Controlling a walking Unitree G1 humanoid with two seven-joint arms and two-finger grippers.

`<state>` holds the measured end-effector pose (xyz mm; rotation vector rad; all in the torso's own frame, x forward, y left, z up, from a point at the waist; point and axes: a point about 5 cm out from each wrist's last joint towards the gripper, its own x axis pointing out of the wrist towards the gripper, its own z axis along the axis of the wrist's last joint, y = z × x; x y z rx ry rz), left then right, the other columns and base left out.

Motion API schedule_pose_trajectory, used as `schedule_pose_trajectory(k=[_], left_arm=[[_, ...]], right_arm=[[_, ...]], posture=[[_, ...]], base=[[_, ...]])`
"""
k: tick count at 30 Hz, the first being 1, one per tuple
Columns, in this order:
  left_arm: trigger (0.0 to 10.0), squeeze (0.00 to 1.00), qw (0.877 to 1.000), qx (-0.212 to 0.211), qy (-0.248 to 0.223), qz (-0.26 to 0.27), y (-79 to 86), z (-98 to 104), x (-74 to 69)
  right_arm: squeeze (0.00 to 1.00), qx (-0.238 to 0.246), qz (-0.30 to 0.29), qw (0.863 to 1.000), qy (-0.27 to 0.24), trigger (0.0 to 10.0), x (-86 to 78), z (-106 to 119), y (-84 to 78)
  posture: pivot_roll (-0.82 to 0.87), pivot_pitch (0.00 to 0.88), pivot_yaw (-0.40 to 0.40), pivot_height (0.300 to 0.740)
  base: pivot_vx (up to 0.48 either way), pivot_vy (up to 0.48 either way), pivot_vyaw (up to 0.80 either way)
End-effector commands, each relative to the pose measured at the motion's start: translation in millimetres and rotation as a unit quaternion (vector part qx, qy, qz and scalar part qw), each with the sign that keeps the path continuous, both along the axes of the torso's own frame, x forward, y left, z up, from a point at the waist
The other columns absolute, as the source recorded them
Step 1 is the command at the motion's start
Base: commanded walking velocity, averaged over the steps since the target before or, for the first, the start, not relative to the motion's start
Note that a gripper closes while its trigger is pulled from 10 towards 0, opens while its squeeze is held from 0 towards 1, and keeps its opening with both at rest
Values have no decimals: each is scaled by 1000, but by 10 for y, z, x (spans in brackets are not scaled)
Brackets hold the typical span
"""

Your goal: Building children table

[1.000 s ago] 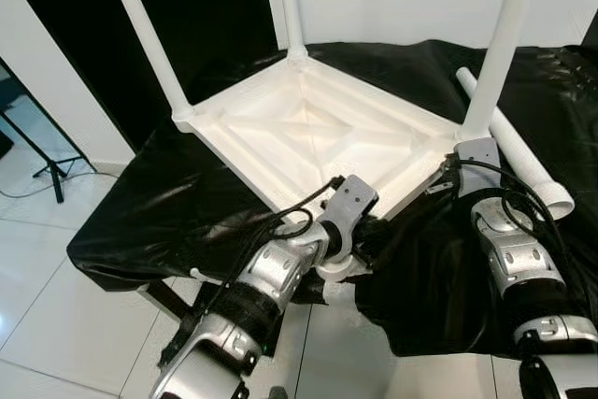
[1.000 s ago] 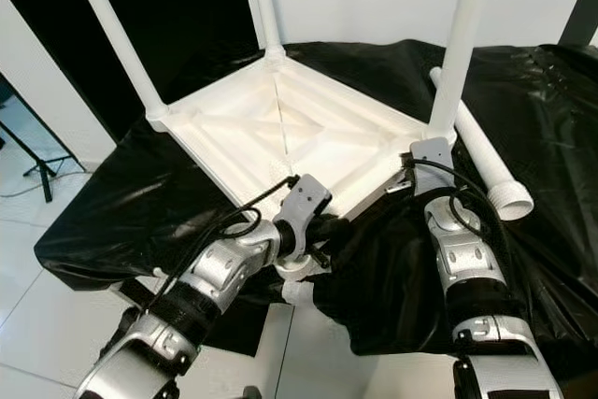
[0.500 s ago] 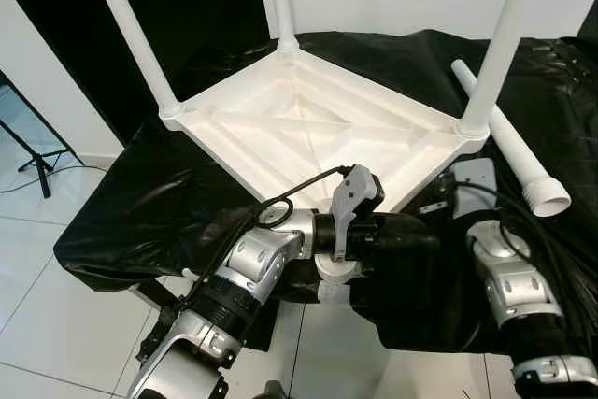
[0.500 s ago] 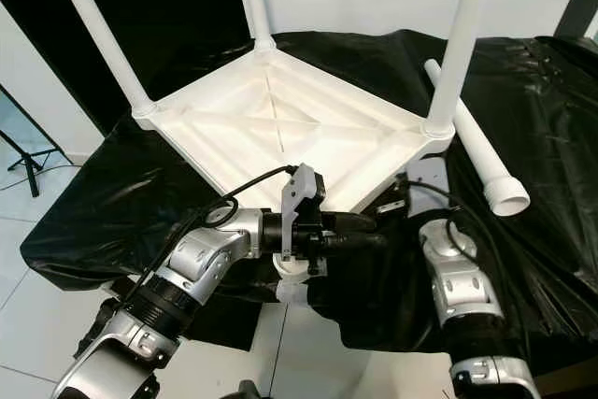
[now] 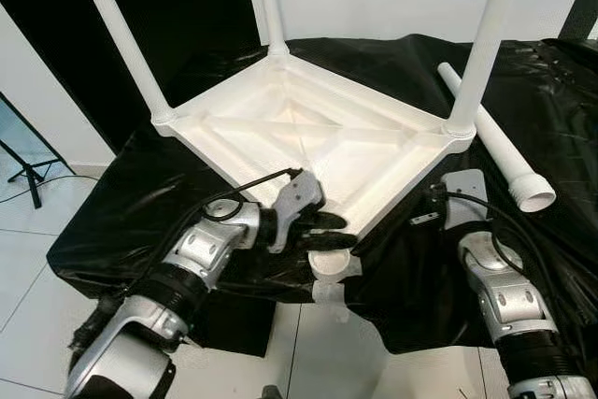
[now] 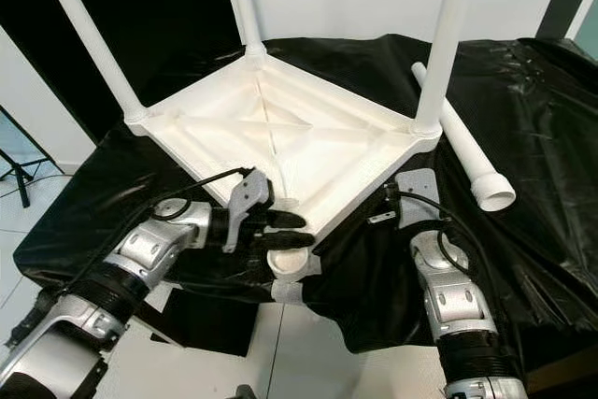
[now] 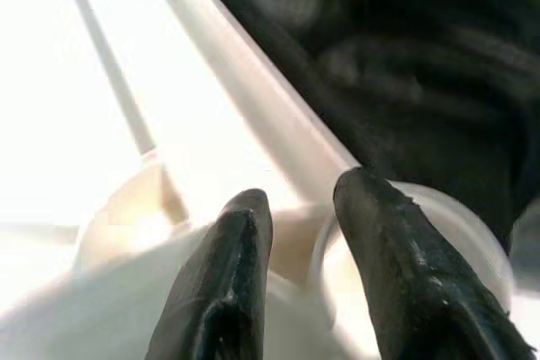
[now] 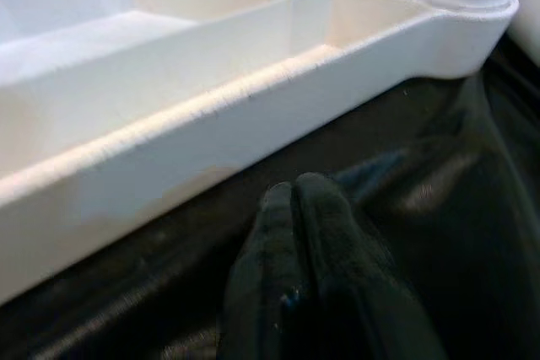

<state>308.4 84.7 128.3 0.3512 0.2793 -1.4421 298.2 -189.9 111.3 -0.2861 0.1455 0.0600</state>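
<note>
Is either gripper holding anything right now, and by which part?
Neither holds anything. The left gripper is open at the tabletop's empty leg socket; the right gripper, shut, rests on the black cover.

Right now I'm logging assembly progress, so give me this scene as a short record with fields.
tabletop: white table top, upside down on black sheet
legs fitted: three upright legs, e.g.
loose leg: white leg lying on the sheet to the right
empty socket: near corner socket
left end effector: open, at the empty socket
right end effector: shut, near the table top's edge
</note>
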Motion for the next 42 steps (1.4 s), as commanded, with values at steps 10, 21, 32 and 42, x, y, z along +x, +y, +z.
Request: schedule_pose_trajectory(k=[10, 21, 32, 42], left_arm=[[10000, 0, 982, 104, 39, -153, 102, -92, -186], [10000, 0, 973, 113, 48, -196, 53, -118, -286], [2157, 0, 952, 153, 11, -267, -159, -252, -464], [0, 0, 967, 147, -32, -207, -560, -428, -441]], right_arm=[[0, 5, 0, 1000, -2, 10000, -18, 52, 49], [0, 5, -6, 1000, -4, 10000, -14, 69, 36], [0, 2, -14, 1000, -13, 10000, -6, 131, 25], [0, 8, -15, 1000, 4, 10000, -45, 92, 11]], posture=[[51, 0, 96, 740], [48, 0, 99, 740], [46, 0, 107, 740], [34, 0, 107, 740]], base=[[0, 0, 0], [0, 0, 0], [0, 0, 0], [0, 0, 0]])
